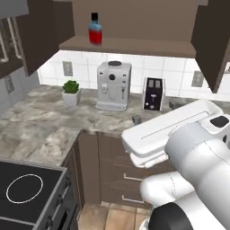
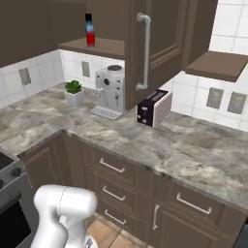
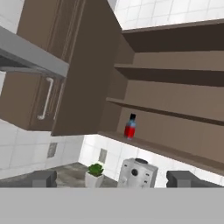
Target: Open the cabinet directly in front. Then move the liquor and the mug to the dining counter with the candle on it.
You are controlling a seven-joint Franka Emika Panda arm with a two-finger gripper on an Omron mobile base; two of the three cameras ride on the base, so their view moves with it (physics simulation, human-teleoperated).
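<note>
While our claw [image 3: 112,178] stands wide and holds nothing, we see the liquor [image 3: 130,127] upright on the bottom shelf of the open cabinet [image 3: 175,92].

My arm [image 1: 179,148] rises bent at the elbow from the lower right of the left base view, its forearm lying level. My end effector [image 3: 111,179] points up and forward, fingers [image 3: 43,178] spread wide, holding nothing.
</note>
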